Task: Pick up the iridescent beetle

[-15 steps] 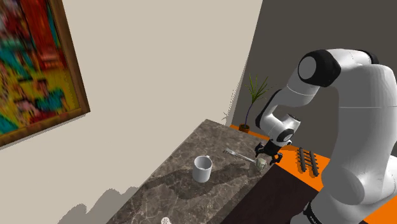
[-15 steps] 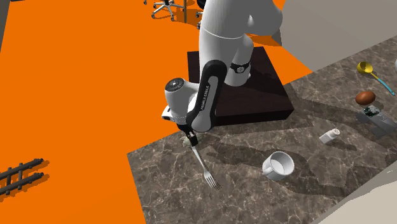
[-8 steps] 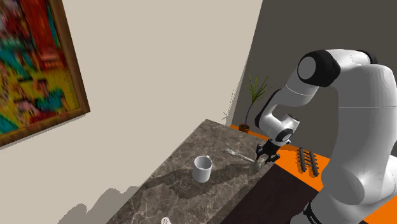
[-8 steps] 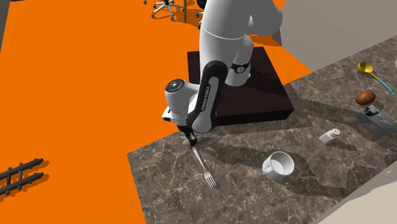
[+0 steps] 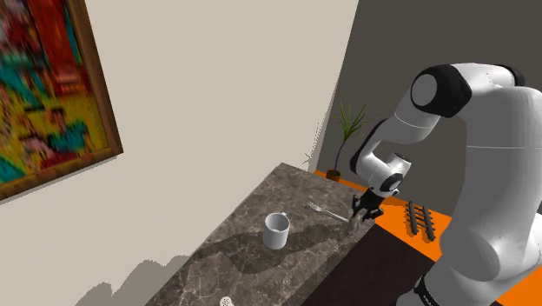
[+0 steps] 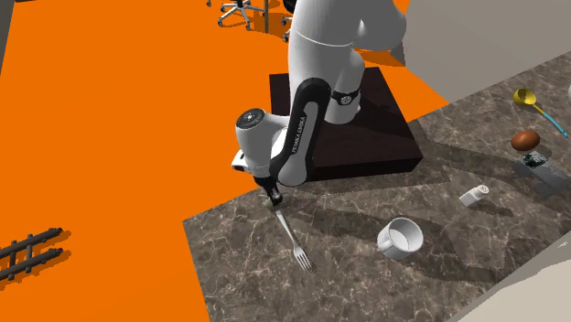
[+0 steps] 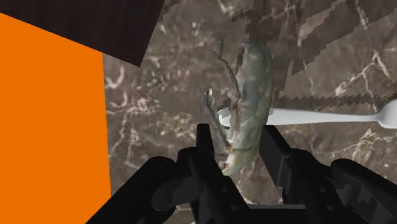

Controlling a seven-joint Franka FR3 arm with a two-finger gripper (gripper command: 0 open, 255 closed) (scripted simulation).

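A pale grey-green beetle [image 7: 252,89] with thin legs sits between my black fingers [image 7: 206,145], which clasp its rear end. It hangs just over the handle of a white fork [image 7: 331,116]. My gripper [image 5: 361,214] is at the near edge of the dark marble counter [image 5: 252,252], close to the stand. From the second exterior view the gripper [image 6: 274,196] points down at the fork's [image 6: 295,242] handle end, and the arm hides the beetle.
A white cup [image 5: 276,230] [image 6: 400,237] stands mid-counter. Further along are a white shaker [image 6: 474,194], a brown oval thing [image 6: 524,140] and a yellow spoon [image 6: 527,97]. The counter edge drops to an orange floor [image 6: 110,137]. The dark stand [image 6: 366,119] is behind the arm.
The fingers have come together from wide apart onto the beetle. The hand has risen slightly off the counter edge. Fork and cup have stayed put.
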